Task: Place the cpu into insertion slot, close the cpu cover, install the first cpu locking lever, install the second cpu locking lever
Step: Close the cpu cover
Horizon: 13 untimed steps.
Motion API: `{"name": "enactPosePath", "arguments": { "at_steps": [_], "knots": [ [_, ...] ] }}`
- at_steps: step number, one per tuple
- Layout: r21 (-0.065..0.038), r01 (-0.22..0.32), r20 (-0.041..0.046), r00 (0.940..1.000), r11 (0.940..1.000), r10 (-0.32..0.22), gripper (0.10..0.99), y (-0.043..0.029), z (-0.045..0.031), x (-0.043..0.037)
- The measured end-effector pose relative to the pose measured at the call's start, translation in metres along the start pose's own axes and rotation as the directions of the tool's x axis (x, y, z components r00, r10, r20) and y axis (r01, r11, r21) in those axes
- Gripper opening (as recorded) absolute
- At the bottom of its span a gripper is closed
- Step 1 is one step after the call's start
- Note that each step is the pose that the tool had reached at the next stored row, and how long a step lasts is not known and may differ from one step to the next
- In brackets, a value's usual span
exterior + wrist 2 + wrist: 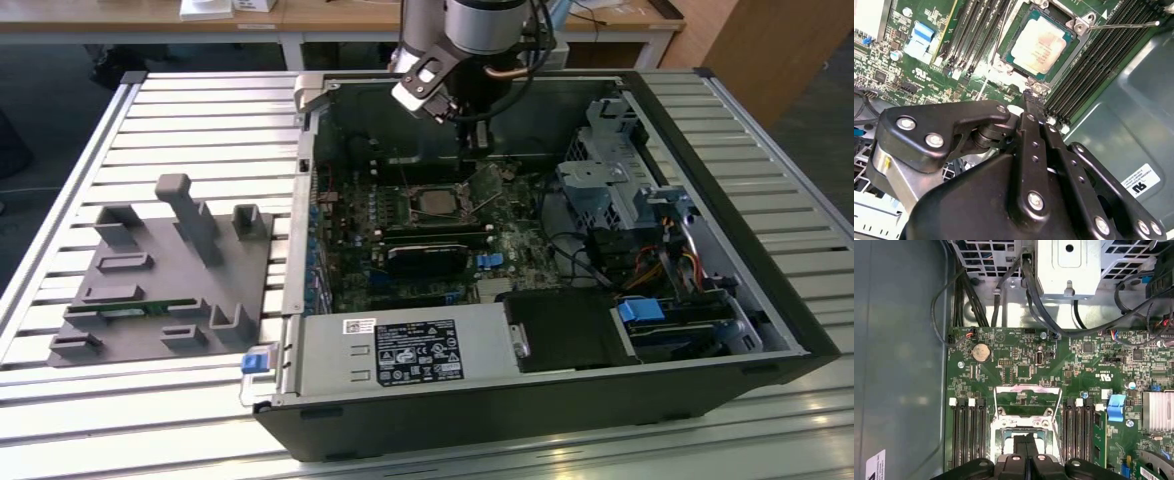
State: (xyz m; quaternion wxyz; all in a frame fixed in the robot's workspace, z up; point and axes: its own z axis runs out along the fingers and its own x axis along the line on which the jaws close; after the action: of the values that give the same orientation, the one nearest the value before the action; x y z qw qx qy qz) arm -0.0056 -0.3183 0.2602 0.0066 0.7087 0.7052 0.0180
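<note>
Sitting in the insertion slot (pixel 1006 62), the cpu (pixel 1040 44) shows a silvery-beige top.

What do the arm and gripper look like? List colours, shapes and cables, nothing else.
The silver-grey cylindrical robot arm carries a copper-coloured cable at its wrist. The matte black gripper is built from flat, rounded linkage bars pinned with silver screw heads.

High exterior camera looks down across the ribbed grey metal table (pixel 80 130) at the open black computer case (pixel 534 410); both wrist cameras sit close above its silver-rimmed square black insertion slot (pixel 1006 60).
</note>
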Motion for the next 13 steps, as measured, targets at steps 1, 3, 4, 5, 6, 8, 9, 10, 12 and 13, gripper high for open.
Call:
{"name": "enactPosePath", "arguments": {
  "at_steps": [1, 3, 4, 5, 6, 8, 9, 10, 12, 13],
  "knots": [
    [0.0, 0.0, 0.0001, 1.0, 1.0, 0.0, 0.106, 0.0003, 0.0, 0.0],
    [0.0, 0.0, 0.0003, 1.0, 1.0, 0.0, 0.106, 0.0012, -0.0001, 0.0],
    [0.0, 0.0, 0.0003, 1.0, 1.0, 0.0, 0.106, 0.0017, 0.0, 0.0],
    [0.0, 0.0, 0.0003, 1.0, 1.0, 0.0, 0.106, 0.0023, 0.0, 0.0],
    [0.0, 0.0, 0.0002, 1.0, 1.0, 0.0, 0.106, 0.0029, 0.0, 0.0],
    [0.0, 0.0, 0.0003, 1.0, 1.0, 0.0, 0.106, 0.0042, 0.0, 0.0],
    [0.0, 0.0, 0.0002, 1.0, 1.0, 0.0, 0.106, 0.0048, 0.0001, 0.0],
    [0.0, 0.0, 0.0002, 1.0, 1.0, 0.0, 0.106, 0.0055, 0.0001, 0.0],
    [0.0, 0.0, 0.0003, 1.0, 1.0, 0.0, 0.106, 0.0071, 0.0001, 0.0],
    [0.0, 0.0, 0.0003, 1.0, 1.0, 0.0, 0.106, 0.008, 0.0002, 0.0]
  ]
}}
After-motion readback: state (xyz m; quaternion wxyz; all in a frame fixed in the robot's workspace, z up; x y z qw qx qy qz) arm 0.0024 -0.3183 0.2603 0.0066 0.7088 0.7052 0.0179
